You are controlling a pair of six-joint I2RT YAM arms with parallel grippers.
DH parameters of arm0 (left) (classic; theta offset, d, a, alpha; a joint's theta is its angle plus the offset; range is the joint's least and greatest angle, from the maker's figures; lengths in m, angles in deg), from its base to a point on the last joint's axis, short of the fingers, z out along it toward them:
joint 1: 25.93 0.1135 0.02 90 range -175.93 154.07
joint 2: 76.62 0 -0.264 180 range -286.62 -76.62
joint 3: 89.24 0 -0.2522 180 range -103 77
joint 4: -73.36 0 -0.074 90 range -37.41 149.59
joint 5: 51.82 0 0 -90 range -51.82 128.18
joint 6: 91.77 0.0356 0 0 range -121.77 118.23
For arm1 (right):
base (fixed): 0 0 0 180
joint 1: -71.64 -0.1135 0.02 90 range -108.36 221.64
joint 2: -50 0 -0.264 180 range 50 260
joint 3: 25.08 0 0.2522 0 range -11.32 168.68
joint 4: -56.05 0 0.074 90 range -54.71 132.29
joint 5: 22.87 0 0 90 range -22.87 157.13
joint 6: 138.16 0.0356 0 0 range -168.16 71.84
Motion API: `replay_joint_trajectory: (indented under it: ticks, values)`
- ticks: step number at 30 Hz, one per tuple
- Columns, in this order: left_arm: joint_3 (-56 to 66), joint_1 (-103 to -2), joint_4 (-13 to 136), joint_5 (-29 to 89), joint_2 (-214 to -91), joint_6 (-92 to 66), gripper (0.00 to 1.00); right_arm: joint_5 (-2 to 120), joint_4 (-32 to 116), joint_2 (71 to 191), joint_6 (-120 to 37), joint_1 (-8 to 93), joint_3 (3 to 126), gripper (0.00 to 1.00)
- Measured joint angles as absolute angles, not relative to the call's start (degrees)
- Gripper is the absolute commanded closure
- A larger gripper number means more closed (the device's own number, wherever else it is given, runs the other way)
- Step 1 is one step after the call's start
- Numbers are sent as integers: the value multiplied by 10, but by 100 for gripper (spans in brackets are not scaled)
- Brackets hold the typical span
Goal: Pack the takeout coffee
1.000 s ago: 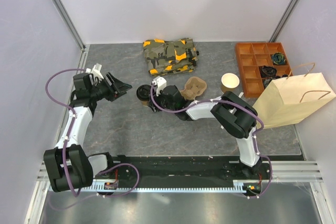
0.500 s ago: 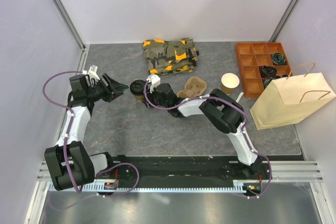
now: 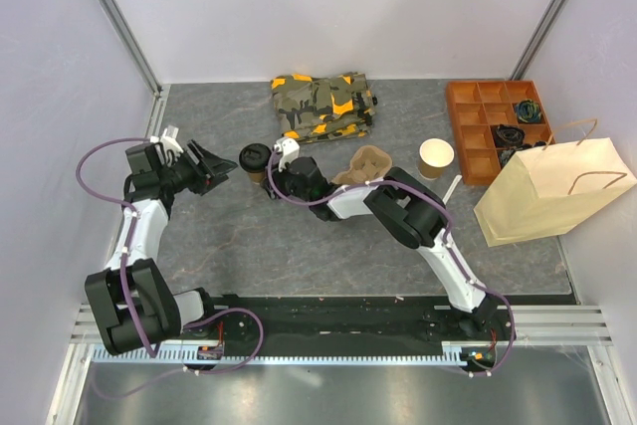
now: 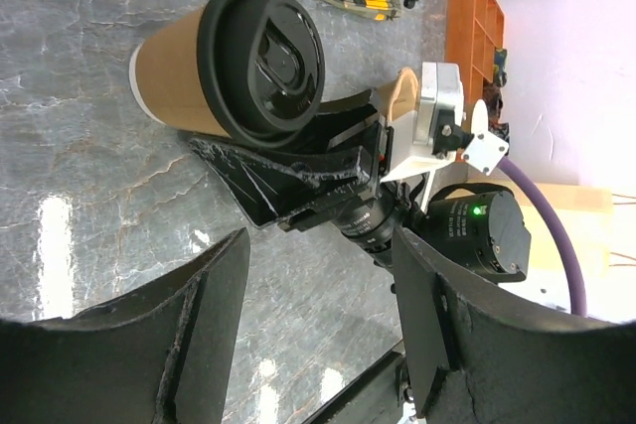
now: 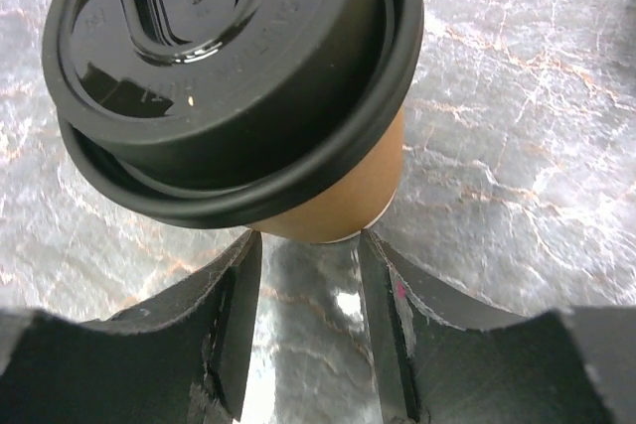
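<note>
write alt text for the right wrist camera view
A takeout coffee, tan kraft-paper cup under a black plastic lid, fills the frame, standing just beyond the tips of the right gripper's two black fingers. Grey marbled table lies behind.

The cup point(image 5: 338, 196) is showing matt tan kraft paper, smooth on its wall. Its lid point(image 5: 229, 67) is shining as glossy black plastic, with small raised letters. The table point(image 4: 89, 176) is looking like grey marbled stone, smooth and half-glossy, and it is reflecting the lamps. The right fingers point(image 5: 231, 345) are appearing as matt black plastic with a rough, grainy face. The bag point(image 3: 547, 191) is looking like matt brown paper, the carrier point(image 3: 366, 164) like rough pulp, the tray point(image 3: 468, 99) like orange plastic, and the camouflage bundle point(image 3: 323, 105) like soft cloth.
</note>
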State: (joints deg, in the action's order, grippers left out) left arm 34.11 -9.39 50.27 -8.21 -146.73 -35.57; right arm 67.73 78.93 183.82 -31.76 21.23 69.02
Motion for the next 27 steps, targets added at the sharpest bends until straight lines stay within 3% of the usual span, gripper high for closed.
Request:
replay_joint_trajectory:
  ticks: [15, 22, 27]
  values:
    - [343, -76, 503, -85, -1476, -353, 34, 695, 772, 1900, -249, 212, 790, 49]
    - [343, -71, 504, -87, -1479, -353, 34, 687, 778, 1904, -241, 213, 796, 35]
    - [344, -70, 520, -94, -1479, -356, 34, 666, 778, 1860, -254, 216, 737, 22]
